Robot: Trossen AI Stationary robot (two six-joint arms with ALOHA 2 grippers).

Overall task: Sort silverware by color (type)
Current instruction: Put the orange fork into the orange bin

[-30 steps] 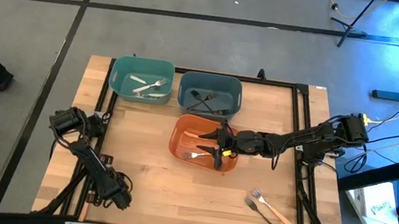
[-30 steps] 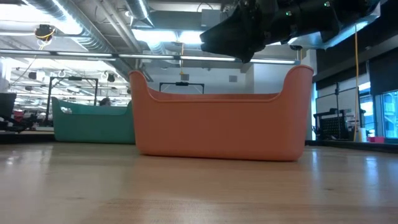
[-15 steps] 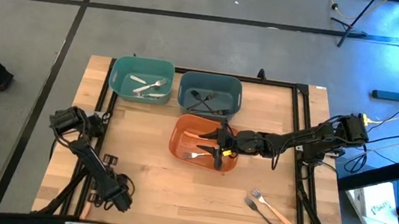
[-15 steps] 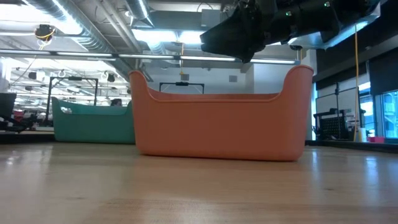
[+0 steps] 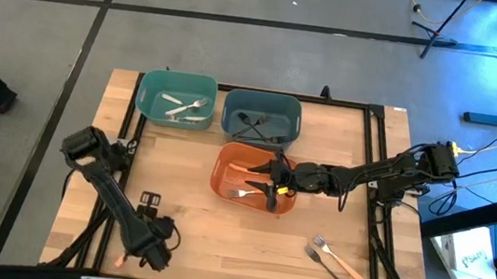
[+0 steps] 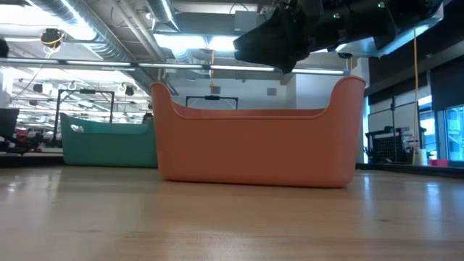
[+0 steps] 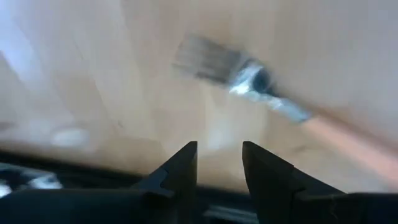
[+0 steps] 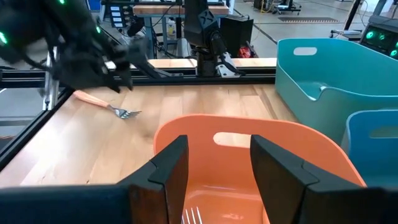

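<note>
bright overhead light, left wrist blurred

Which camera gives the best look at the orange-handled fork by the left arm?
The right wrist view: the orange-handled fork lies whole on the table, tines and handle both visible, beside the left end effector. The left wrist view shows it close but smeared. The high view shows only a sliver of it, and the low view shows none.

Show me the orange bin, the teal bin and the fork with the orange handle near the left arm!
orange bin (image 6: 254, 148): low view, on its front wall.
teal bin (image 5: 178, 81): high view, on its far rim.
orange-handled fork (image 8: 93, 98): right wrist view, on its handle.
</note>
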